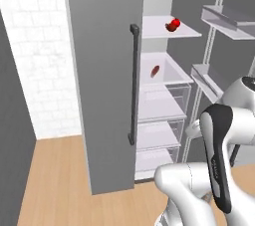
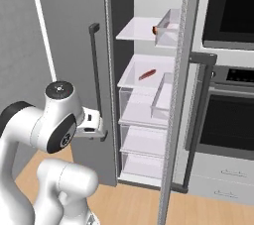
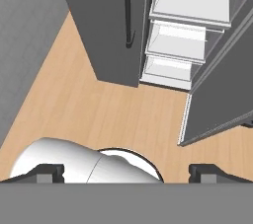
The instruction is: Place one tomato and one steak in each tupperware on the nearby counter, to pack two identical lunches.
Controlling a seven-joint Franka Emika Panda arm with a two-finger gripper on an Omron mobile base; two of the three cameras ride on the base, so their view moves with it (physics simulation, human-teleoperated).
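- The fridge (image 1: 164,100) stands open; its right door (image 2: 176,95) swings out, leaving a wide gap.
- The tomato (image 1: 173,25) lies on the top shelf (image 1: 172,30), at 12 o'clock from the steak (image 1: 155,71).
- The claw (image 3: 127,172) is wide, empty, pointing down at the wooden floor (image 3: 89,109).
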